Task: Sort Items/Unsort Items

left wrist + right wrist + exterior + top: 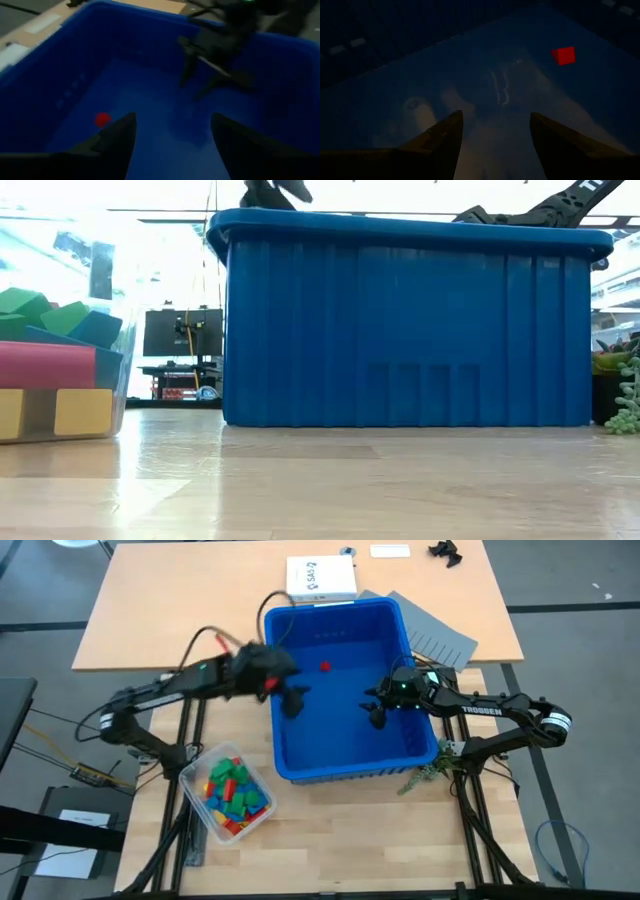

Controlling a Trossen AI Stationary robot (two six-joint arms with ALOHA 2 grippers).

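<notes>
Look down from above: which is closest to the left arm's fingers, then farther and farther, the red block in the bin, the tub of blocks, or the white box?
From the left gripper, over the blue bin's left side:
1. Red block, on the bin floor, toward the far wall.
2. Tub of colored blocks, on the table outside the bin's near-left corner.
3. White box, beyond the bin's far wall.

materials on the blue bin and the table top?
Blue bin: looks like moulded plastic with a slight gloss; ribbed walls, rolled rim, floor reflections in the wrist views. Table top: pale wood or wood-look laminate, smooth with a sheen; plank lines show.
</notes>
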